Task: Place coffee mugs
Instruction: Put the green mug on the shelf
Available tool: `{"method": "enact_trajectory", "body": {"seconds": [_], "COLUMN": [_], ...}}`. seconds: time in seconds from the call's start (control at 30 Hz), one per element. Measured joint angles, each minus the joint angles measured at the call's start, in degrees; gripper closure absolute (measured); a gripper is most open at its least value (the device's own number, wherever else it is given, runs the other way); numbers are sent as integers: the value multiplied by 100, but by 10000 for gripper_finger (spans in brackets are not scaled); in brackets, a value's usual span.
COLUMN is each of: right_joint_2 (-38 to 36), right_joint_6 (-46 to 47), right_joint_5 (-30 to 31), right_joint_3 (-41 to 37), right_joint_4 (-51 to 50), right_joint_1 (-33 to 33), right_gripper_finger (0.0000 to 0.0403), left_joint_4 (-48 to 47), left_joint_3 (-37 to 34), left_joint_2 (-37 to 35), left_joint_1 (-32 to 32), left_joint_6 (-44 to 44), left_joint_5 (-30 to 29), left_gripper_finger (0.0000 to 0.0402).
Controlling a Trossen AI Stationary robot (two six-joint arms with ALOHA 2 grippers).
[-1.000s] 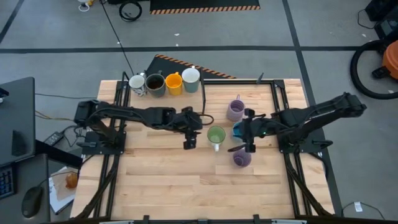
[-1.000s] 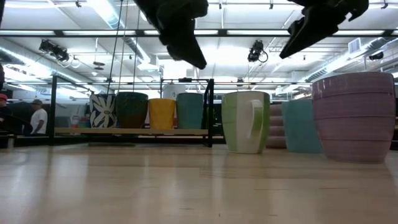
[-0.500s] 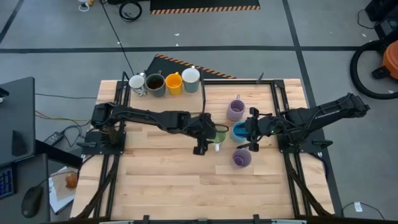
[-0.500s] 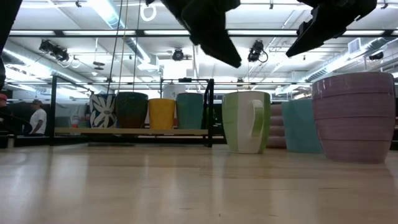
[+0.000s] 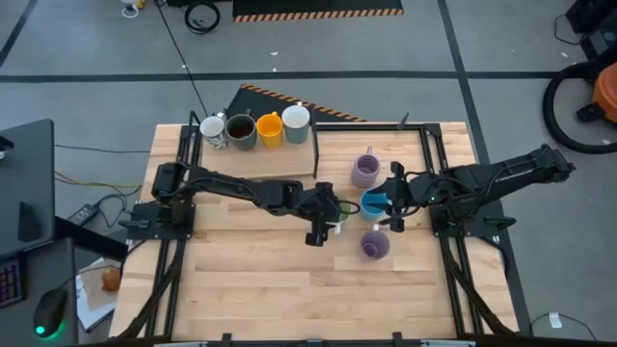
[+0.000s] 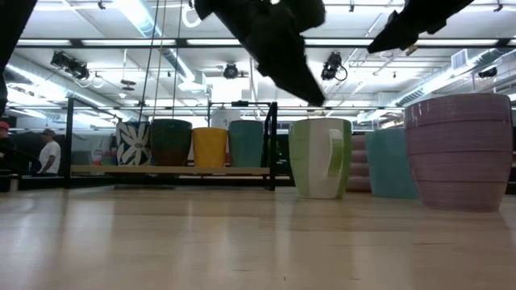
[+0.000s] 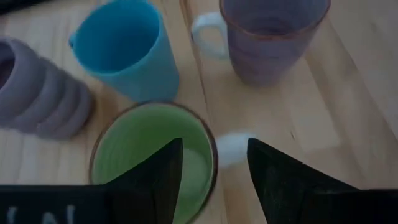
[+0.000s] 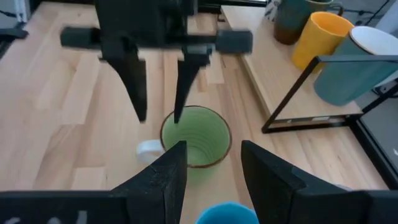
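No brand, label or legible writing on any mug; one mug (image 6: pixel 133 142) on the raised shelf (image 5: pixel 258 154) carries a black-and-white leaf pattern. Left gripper (image 5: pixel 322 220) released, fingers spread astride the rim of the green mug (image 5: pixel 337 212) at table centre. Right gripper (image 5: pixel 393 204) released above the blue mug (image 5: pixel 371 203), holding nothing. Both wrist views show the green mug's white handle (image 7: pixel 231 148); only the low view shows people (image 6: pixel 50 153) in the room beyond.

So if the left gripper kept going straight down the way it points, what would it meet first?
Probably the green ceramic mug: the open left gripper hangs above it, its fingers straddling the rim on the white handle's side.
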Motion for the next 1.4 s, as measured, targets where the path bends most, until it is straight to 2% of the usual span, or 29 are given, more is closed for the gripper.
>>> {"method": "enact_trajectory", "body": {"seconds": [0.63, 1.03, 1.4], "right_joint_2": [-25, -14, -12], "right_joint_6": [0, 0, 0], "right_joint_5": [-16, -19, -147], "right_joint_3": [-2, -2, -2], "right_joint_4": [266, 317, 368], "right_joint_1": [-2, 0, 0], "right_gripper_finger": [245, 245, 245], "left_joint_4": [-244, -192, -312], "left_joint_3": [6, 1, -1], "left_joint_2": [-94, 278, 352], "left_joint_1": [33, 33, 16], "left_joint_6": [-56, 57, 431], "left_joint_5": [-11, -77, -357], "left_gripper_finger": [214, 215, 273]}}
